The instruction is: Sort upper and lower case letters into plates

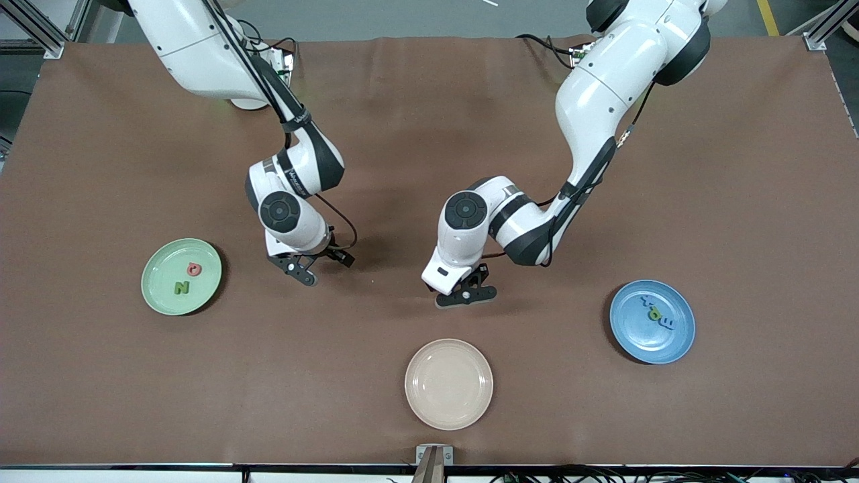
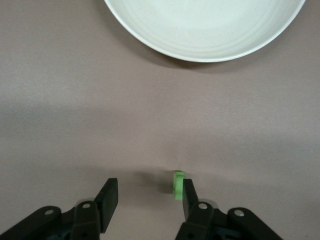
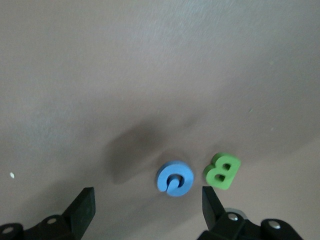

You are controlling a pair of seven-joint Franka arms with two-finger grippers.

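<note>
White arms, black joints, cables

2 letters [image 1: 188, 278] in plate [image 1: 158, 290] at right arm's end; 3rd plate [image 1: 448, 410] nearest front cam

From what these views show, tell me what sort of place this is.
Probably a robotics lab bench set up for sorting trials: two white robot arms, left and right, work over a brown mat between aluminium frame posts, with plates, one green, and toy letters such as a B.
</note>
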